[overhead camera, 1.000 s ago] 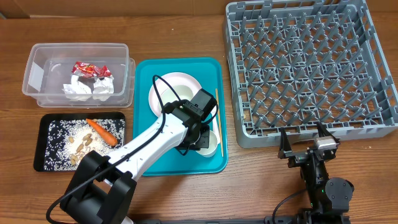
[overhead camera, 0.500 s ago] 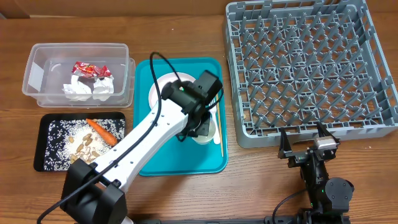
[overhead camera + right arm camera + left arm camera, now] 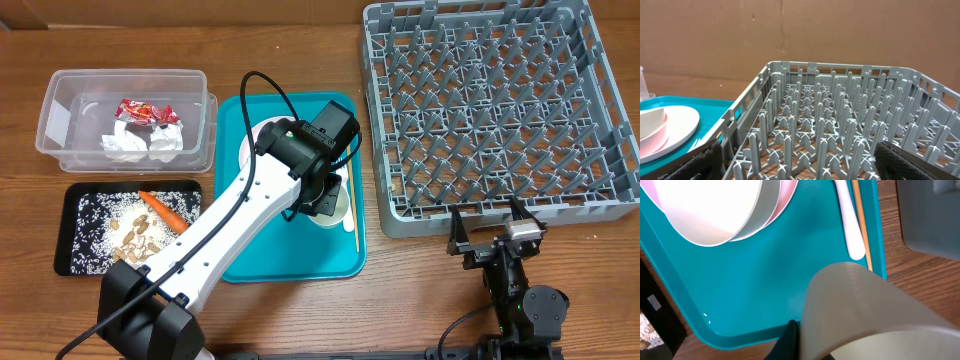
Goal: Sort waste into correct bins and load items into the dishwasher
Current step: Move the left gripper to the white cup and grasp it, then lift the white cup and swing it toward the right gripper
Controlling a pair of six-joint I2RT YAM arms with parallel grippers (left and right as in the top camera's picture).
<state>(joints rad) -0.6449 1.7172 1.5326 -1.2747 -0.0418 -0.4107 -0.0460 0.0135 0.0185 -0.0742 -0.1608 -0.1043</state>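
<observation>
My left gripper [image 3: 322, 200] is shut on the wall of a small white cup [image 3: 865, 310], holding it over the teal tray [image 3: 765, 280]. One dark finger [image 3: 788, 339] presses the cup's outside. A white bowl [image 3: 715, 210] sits on the pale-pink plate [image 3: 262, 150] further back on the tray. The white fork [image 3: 847, 220] and thin wooden stick [image 3: 862, 225] lie along the tray's right side. The grey dish rack [image 3: 500, 110] stands at the right with no dishes in it. My right gripper [image 3: 497, 232] stands open just before its front edge.
At the back left a clear tub [image 3: 60, 110] holds white napkins [image 3: 140, 142] and a red wrapper [image 3: 140, 110]. In front of it, a black tray [image 3: 70, 255] holds rice, beige scraps [image 3: 135, 235] and a carrot [image 3: 163, 210].
My left arm has lifted the cup almost straight up over the tray's right part. The right arm has not moved.
</observation>
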